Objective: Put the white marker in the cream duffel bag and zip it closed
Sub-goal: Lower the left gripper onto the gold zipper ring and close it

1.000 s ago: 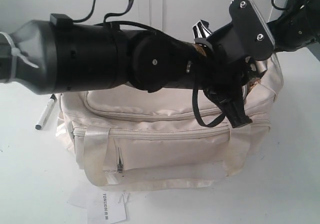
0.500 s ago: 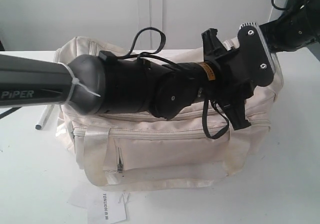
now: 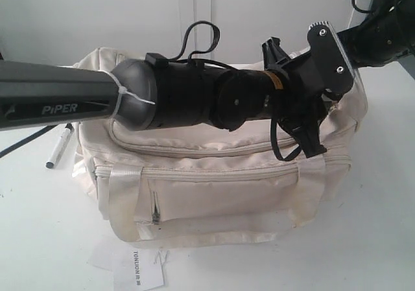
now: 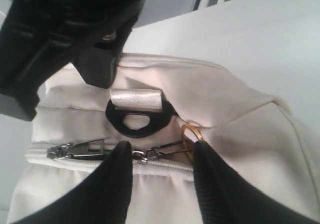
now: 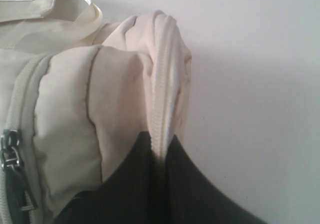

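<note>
The soft cream fabric duffel bag (image 3: 214, 194) sits on a white table (image 3: 376, 239); the slim white marker (image 3: 59, 146) (dark cap end farthest from the camera) lies on the table just beside the bag's left end, outside it; the left arm hides much of the top flap; the left gripper (image 4: 162, 156) stands open astride the metal zip pulls (image 4: 75, 150); the right gripper (image 5: 159, 151) pinches the bag's corner seam.
</note>
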Controlling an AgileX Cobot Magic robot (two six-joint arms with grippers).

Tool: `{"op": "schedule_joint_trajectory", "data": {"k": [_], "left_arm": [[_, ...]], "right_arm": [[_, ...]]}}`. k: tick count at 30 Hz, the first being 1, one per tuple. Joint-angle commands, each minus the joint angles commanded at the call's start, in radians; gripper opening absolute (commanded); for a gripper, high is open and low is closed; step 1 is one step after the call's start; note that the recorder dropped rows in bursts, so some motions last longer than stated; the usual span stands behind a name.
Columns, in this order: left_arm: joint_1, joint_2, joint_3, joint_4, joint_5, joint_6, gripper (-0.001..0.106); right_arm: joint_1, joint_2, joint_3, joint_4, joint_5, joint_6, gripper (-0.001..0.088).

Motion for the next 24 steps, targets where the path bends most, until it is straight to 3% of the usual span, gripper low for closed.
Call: {"op": "schedule_joint_trajectory", "data": {"k": [11, 19, 24], "left_arm": [[0.000, 0.005, -0.026, 0.000, 0.066, -0.027, 0.045], [0.000, 0.048, -0.028, 0.008, -0.052, -0.023, 0.045], [0.000, 0.057, -0.028, 0.058, -0.045, 0.000, 0.045]], "right_arm": [[0.000, 0.000, 0.000, 0.000, 0.000, 0.000, 0.0000], [0.000, 0.000, 0.000, 0.000, 0.000, 0.000, 0.0000], [0.000, 0.000, 0.000, 0.000, 0.000, 0.000, 0.0000]]}}
